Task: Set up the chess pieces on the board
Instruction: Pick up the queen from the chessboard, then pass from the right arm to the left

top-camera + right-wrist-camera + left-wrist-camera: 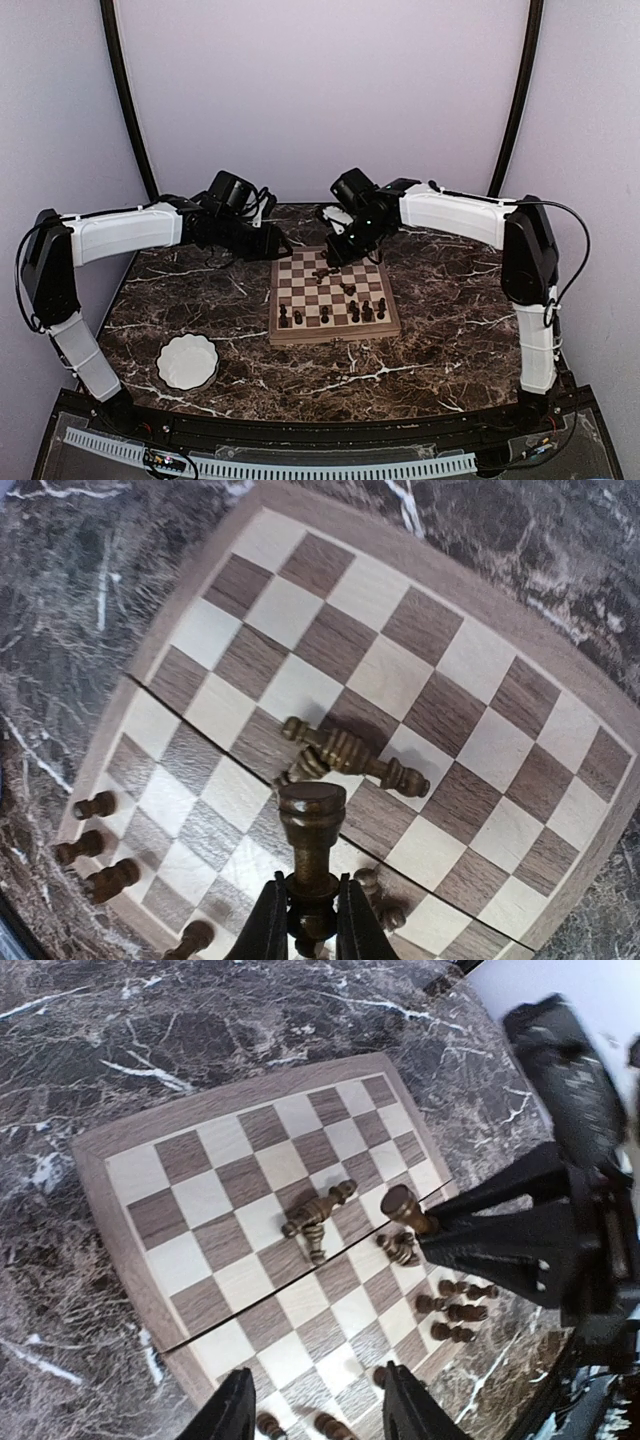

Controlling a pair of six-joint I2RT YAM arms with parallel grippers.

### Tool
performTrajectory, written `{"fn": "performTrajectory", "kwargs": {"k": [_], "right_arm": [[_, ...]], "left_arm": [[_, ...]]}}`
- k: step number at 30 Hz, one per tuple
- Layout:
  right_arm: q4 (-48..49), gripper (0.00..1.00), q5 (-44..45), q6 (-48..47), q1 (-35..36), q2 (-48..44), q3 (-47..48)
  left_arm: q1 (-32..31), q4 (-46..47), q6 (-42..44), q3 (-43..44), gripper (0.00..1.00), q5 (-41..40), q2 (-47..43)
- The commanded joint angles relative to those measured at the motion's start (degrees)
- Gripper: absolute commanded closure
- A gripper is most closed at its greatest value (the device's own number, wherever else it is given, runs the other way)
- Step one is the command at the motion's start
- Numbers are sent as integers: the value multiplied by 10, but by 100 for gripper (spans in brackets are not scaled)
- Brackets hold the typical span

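Pinching a chess piece [312, 825] sideways over the centre of the board [400, 680], right gripper [312, 920].
Only from the right wrist: grip at its head end (fallen pieces [345, 752] beside); left gripper [320, 1410] spread, empty, at the board's edge.

You're getting bare squares along the board's [290, 275] far-left side. Fallen pieces [312, 1222] are cluttering the middle, a standing row [366, 312] is lining the near edge, and the right gripper [312, 900], clamping a piece [312, 825], is hanging just beside the fallen ones.
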Motion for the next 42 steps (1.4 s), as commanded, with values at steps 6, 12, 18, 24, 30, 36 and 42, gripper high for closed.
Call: {"fn": "performTrajectory", "kwargs": {"k": [6, 12, 18, 24, 30, 36, 42], "right_arm": [[48, 98, -67, -49, 10, -85, -30], [49, 98, -82, -65, 20, -95, -29], [48, 98, -87, -73, 29, -98, -33], [51, 97, -100, -88, 38, -106, -42], [50, 97, -82, -87, 39, -114, -51], [56, 96, -77, -81, 38, -124, -59], [61, 97, -64, -70, 38, -128, -63]], "left_arm": [[29, 233, -112, -22, 53, 208, 47], [35, 303, -172, -38, 53, 287, 75], [35, 326, -195, -50, 54, 307, 81], [35, 339, -209, -52, 68, 320, 88], [35, 371, -231, -69, 85, 331, 86], [36, 376, -240, -77, 86, 336, 84], [36, 363, -239, -71, 70, 334, 85]]}}
